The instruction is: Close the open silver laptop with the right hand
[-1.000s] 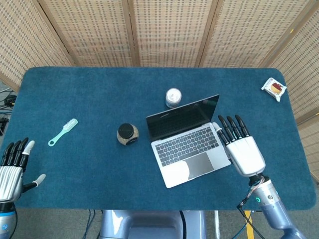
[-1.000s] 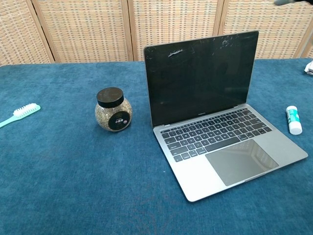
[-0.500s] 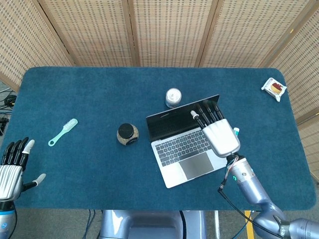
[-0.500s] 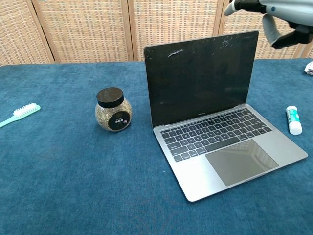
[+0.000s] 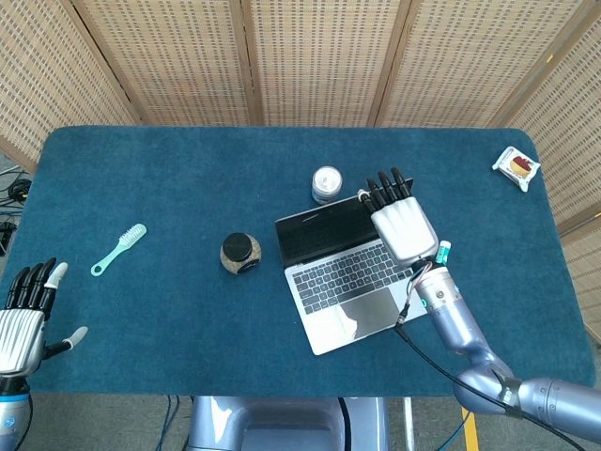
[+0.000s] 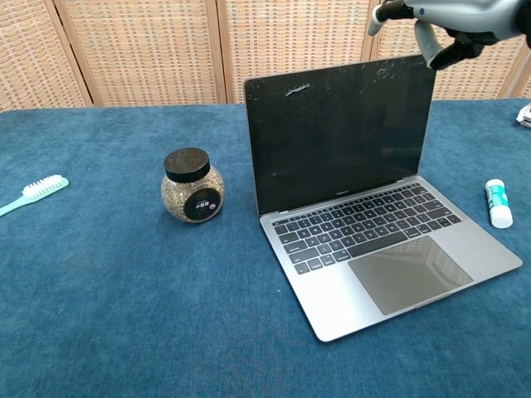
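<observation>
While my left robot hand [image 5: 23,319] waits at the near left edge of the worktop [image 5: 141,178], fingers spread and holding nothing, the silver laptop [image 5: 352,272] sits open mid-worktop. My right robot hand [image 5: 402,224] hovers flat, fingers extended over the screen's top edge, grasping nothing.

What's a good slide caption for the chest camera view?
Right robot hand hovers at the open silver laptop lid's top edge, spice jar alongside on blue table.
</observation>
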`<act>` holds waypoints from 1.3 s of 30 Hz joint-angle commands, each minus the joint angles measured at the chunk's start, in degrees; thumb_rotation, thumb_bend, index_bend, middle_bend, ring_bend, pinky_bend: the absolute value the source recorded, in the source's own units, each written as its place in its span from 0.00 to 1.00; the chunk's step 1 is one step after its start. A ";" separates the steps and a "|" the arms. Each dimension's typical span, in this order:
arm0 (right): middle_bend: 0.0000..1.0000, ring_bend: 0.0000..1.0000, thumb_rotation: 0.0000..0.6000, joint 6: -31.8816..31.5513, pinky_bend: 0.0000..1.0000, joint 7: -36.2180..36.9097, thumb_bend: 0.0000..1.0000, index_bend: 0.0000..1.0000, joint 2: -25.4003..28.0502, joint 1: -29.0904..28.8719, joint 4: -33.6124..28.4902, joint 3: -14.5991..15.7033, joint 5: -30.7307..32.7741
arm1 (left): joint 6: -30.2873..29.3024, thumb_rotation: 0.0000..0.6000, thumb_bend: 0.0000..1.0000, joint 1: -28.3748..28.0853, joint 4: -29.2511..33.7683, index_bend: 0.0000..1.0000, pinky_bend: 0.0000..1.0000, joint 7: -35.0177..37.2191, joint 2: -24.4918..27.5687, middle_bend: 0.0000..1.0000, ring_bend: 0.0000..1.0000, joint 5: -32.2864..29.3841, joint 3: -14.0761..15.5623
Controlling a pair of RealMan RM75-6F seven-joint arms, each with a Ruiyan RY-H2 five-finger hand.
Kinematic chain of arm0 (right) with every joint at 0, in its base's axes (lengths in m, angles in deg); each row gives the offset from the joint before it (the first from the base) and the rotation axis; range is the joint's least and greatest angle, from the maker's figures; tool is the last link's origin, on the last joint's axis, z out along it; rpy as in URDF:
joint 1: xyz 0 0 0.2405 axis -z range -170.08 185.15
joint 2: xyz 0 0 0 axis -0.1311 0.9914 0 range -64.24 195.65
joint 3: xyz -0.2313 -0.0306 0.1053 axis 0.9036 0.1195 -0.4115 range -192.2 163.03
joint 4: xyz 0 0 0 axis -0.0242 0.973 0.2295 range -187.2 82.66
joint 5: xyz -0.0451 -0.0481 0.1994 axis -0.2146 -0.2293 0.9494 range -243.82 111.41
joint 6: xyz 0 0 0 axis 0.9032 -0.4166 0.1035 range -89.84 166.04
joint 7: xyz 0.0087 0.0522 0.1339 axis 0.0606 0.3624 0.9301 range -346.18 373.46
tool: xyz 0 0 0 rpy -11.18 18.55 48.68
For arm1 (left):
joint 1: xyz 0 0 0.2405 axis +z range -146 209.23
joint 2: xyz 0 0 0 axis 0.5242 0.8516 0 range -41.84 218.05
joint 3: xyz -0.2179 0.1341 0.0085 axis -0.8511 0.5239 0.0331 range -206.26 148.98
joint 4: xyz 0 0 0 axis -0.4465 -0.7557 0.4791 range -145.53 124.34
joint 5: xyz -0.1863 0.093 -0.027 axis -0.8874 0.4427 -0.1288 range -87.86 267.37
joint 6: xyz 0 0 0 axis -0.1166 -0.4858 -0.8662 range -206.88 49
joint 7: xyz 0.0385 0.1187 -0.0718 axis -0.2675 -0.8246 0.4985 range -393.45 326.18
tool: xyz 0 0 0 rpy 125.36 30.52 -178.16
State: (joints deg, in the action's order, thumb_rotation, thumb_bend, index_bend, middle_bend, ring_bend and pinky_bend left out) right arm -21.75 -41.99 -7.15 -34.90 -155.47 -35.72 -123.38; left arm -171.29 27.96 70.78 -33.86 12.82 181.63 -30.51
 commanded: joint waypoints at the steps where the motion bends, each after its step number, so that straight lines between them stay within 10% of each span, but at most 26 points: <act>1: 0.16 0.02 1.00 0.29 0.06 -0.92 1.00 0.18 -0.33 -1.79 0.20 -0.19 2.61 | 0.29 1.00 0.02 -0.11 -0.14 0.00 0.00 0.05 -0.07 0.00 0.00 -0.11 0.03; 15: 0.18 0.04 1.00 -0.23 0.07 1.43 1.00 0.21 -1.89 -7.53 -3.70 -1.77 16.77 | 0.77 1.00 0.02 -0.35 -0.50 0.00 0.00 0.09 -0.33 0.00 0.00 -0.14 0.21; 39: 0.25 0.08 1.00 -3.93 0.07 1.26 1.00 0.27 -6.29 -14.59 3.24 2.61 20.27 | 0.69 1.00 0.02 -0.46 -0.78 0.00 0.00 0.34 -0.35 0.00 0.00 -0.25 0.17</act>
State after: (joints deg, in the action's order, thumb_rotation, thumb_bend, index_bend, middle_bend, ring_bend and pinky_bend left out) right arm -25.61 -40.76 -13.39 -49.36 -152.36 -33.24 -103.07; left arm -170.60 27.50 70.00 -33.52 12.46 181.38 -30.35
